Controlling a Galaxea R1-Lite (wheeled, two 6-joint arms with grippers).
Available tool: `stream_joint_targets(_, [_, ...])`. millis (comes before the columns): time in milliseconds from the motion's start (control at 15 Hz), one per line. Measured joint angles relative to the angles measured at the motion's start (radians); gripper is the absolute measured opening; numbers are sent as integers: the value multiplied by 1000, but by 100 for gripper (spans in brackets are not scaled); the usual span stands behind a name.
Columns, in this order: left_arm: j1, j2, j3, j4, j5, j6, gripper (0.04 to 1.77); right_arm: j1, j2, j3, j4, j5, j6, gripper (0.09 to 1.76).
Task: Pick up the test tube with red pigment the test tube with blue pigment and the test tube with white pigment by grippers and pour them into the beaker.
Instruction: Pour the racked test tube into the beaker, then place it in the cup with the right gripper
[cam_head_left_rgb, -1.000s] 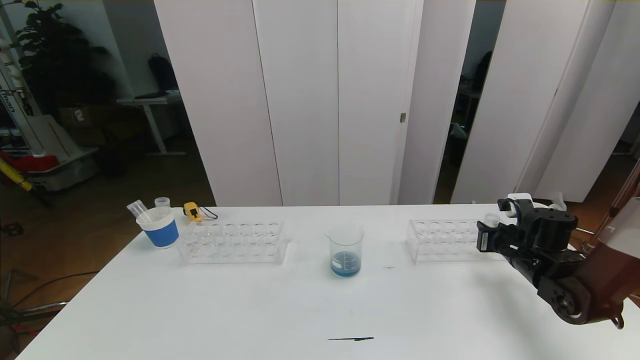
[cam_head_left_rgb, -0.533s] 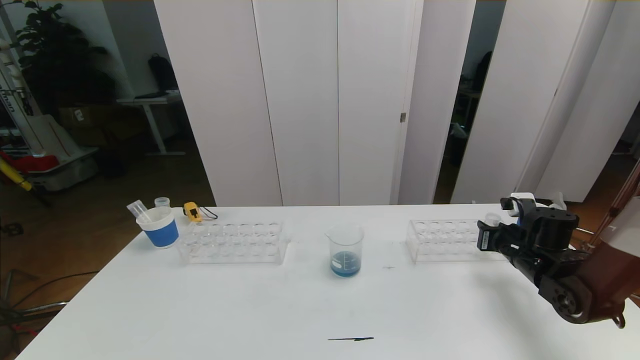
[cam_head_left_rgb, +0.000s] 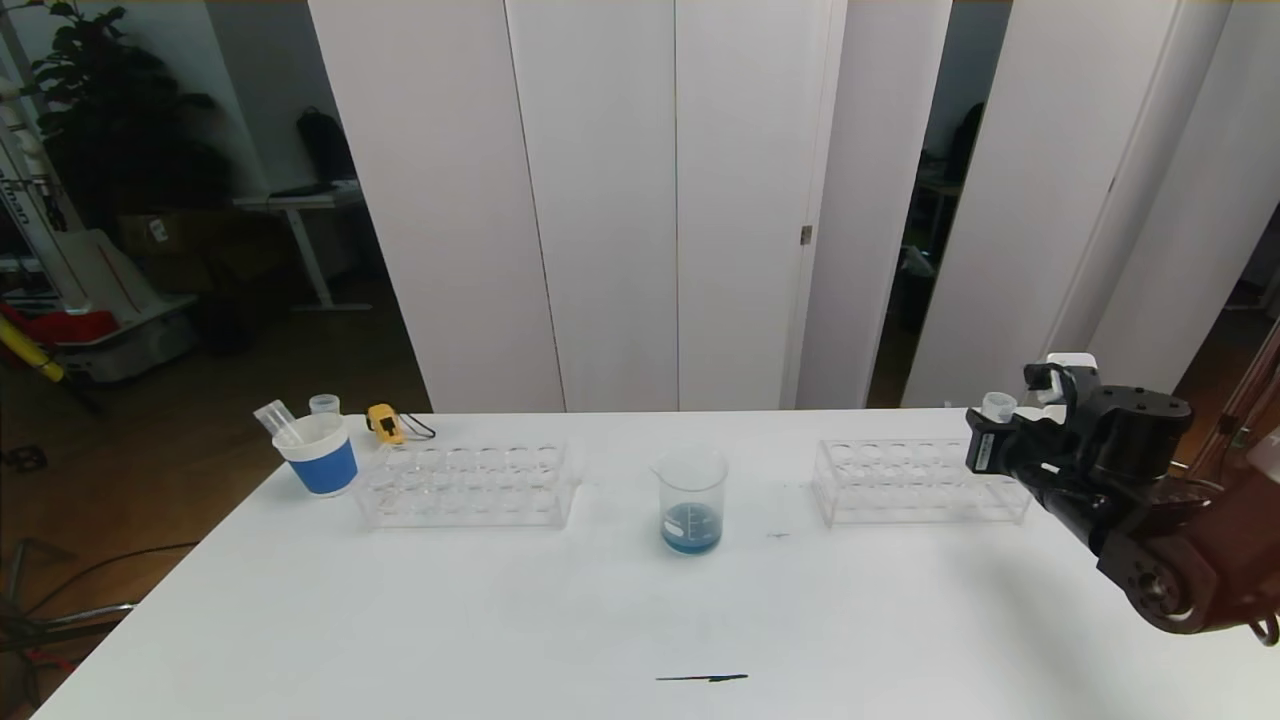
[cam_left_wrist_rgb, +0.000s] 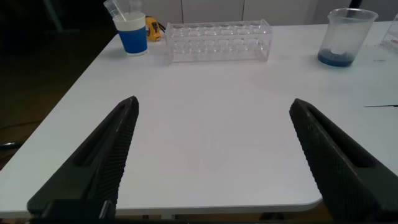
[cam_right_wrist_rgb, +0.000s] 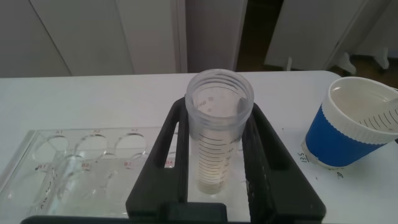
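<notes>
The beaker (cam_head_left_rgb: 691, 499) stands upright near the middle of the white worktop (cam_head_left_rgb: 600, 620) with a shallow pool of blue liquid at its bottom, and serves here as the landmark. To the right of the beaker, the right end effector (cam_head_left_rgb: 1010, 432) hangs over the far end of a clear tube rack (cam_head_left_rgb: 915, 482). Its fingers (cam_right_wrist_rgb: 259, 155) are clamped on the test tube with white pigment (cam_right_wrist_rgb: 217, 140), held upright with its open mouth up and a little cream-white liquid at its base. In the right wrist view a blue-and-white paper cup (cam_right_wrist_rgb: 353, 127) stands just beyond that rack on the side away from the beaker.

To the left of the beaker lies a second clear rack (cam_head_left_rgb: 465, 485). Farther left stands another blue-and-white paper cup (cam_head_left_rgb: 320, 452) with tubes leaning in it, and a small yellow object (cam_head_left_rgb: 385, 423) sits just behind.

The left end effector (cam_left_wrist_rgb: 214, 162) hovers low at the near left edge of the worktop, well apart from the beaker, its fingers spread wide and holding nothing. A thin dark streak (cam_head_left_rgb: 702, 678) marks the worktop in front of the beaker.
</notes>
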Motion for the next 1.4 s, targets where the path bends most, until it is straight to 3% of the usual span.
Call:
stream_joint_targets(333, [0, 0, 0, 0, 0, 0, 173, -1, -100, -67, 159, 10, -1, 58])
stream_joint_targets(667, [0, 0, 0, 0, 0, 0, 173, 0, -185, -297, 437, 45, -11, 58])
stream_joint_targets(1000, [0, 0, 0, 0, 0, 0, 173, 16, -203, -603, 744, 256, -27, 58])
stream_joint_targets(1400, [0, 0, 0, 0, 0, 0, 173, 55, -130, -823, 776, 546, -87, 58])
